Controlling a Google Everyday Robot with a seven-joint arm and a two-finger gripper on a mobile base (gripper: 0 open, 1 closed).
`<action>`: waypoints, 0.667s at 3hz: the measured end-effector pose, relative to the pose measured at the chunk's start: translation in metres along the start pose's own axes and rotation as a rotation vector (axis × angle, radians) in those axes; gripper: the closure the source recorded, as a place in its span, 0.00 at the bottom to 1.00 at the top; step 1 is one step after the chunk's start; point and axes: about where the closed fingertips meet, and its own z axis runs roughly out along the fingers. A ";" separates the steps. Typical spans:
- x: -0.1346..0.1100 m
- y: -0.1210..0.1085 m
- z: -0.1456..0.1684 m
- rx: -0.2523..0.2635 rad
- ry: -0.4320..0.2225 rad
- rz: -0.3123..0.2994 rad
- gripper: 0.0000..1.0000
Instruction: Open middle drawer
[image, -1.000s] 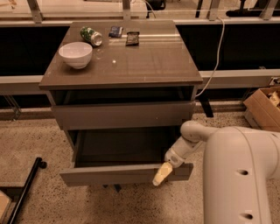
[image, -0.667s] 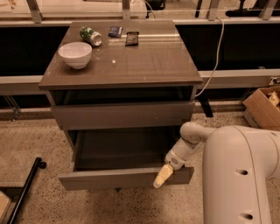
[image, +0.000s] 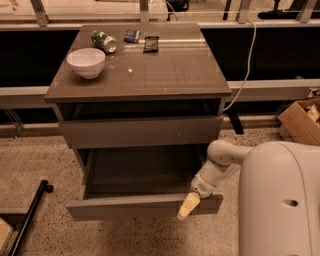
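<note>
The middle drawer of a taupe-grey cabinet is pulled out toward me, and its plain grey inside shows empty. The taller top drawer above it is shut. The lowest drawer is hidden under the open one. My gripper is at the right end of the middle drawer's front panel, touching its top edge, with a cream-coloured tip hanging over the front. My white arm reaches to it from the right.
On the cabinet top stand a white bowl, a green can on its side and two small dark packets. A cardboard box sits on the floor at right. A black bar lies at lower left. My white body fills the lower right.
The middle drawer has slid a little further out toward me, and my gripper has moved with its front edge. Nothing on the cabinet top has moved.
</note>
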 end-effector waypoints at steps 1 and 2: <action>0.002 0.004 -0.001 -0.001 0.005 0.000 0.42; 0.010 0.023 -0.011 0.008 -0.008 -0.025 0.66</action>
